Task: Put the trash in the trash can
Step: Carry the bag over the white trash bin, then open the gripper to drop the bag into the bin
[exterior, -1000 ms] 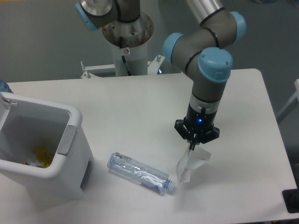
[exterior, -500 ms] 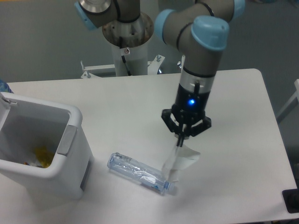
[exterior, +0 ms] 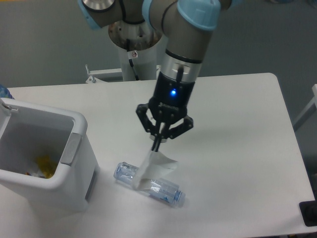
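My gripper (exterior: 157,147) is shut on the top of the crumpled white tissue and holds it in the air, hanging over the bottle. The crushed clear bluish plastic bottle (exterior: 148,184) lies on its side on the white table, partly covered by the hanging tissue. The white trash can (exterior: 47,161) stands at the left, its grey tab (exterior: 71,148) facing right, with yellow scraps inside. The gripper is well to the right of the can's rim.
The arm's base column (exterior: 134,47) stands at the table's back edge. A dark object (exterior: 309,213) sits at the front right corner. The white table (exterior: 247,129) extends to the right of the gripper.
The gripper has carried the tissue up and to the left, from right of the bottle to over it. The bottle and the can have not moved.
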{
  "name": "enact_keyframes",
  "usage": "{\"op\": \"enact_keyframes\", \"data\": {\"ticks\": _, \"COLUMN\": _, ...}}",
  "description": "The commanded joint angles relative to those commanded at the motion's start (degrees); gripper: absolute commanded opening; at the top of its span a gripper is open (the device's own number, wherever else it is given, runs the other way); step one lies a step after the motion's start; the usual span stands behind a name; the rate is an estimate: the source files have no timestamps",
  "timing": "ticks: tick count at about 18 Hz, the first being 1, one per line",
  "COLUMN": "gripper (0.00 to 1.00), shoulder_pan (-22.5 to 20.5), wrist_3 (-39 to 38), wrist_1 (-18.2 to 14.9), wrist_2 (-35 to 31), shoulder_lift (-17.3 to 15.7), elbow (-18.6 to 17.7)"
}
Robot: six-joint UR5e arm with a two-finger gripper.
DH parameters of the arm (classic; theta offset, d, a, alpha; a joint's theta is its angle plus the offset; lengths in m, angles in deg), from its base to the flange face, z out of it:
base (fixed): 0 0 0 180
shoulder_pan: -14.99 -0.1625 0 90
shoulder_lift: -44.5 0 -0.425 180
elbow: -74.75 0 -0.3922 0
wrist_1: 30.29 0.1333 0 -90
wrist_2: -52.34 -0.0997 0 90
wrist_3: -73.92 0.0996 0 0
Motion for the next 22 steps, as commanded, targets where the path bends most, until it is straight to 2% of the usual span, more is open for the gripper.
{"op": "enact_keyframes", "data": {"ticks": 5, "gripper": 0.00, "shoulder_pan": 0.53, "wrist_3": -4.22, "wrist_1": 0.00, "wrist_2": 3.50, "shoulder_lift": -3.60, "elbow": -0.09}}
{"op": "enact_keyframes", "data": {"ticks": 8, "gripper": 0.00, "shoulder_pan": 1.58, "wrist_3": -5.89, "wrist_1": 0.00, "wrist_2": 5.19, "shoulder_lift": -5.54, "elbow": -1.32}}
{"op": "enact_keyframes", "data": {"ticks": 17, "gripper": 0.00, "shoulder_pan": 10.36, "wrist_3": -10.82, "wrist_1": 0.97, "wrist_2": 4.75, "shoulder_lift": -6.07, "elbow": -2.28}}
{"op": "enact_keyframes", "data": {"ticks": 20, "gripper": 0.00, "shoulder_pan": 11.60, "wrist_3": -10.91, "wrist_1": 2.89, "wrist_2": 4.66, "shoulder_lift": -6.59, "elbow": -3.78}}
{"op": "enact_keyframes", "data": {"ticks": 21, "gripper": 0.01, "shoulder_pan": 12.13, "wrist_3": -10.74, "wrist_1": 3.60, "wrist_2": 4.66, "shoulder_lift": -6.59, "elbow": -3.95}}
{"op": "enact_keyframes", "data": {"ticks": 22, "gripper": 0.09, "shoulder_pan": 12.48, "wrist_3": -10.65, "wrist_1": 4.04, "wrist_2": 4.66, "shoulder_lift": -6.51, "elbow": -4.04}}
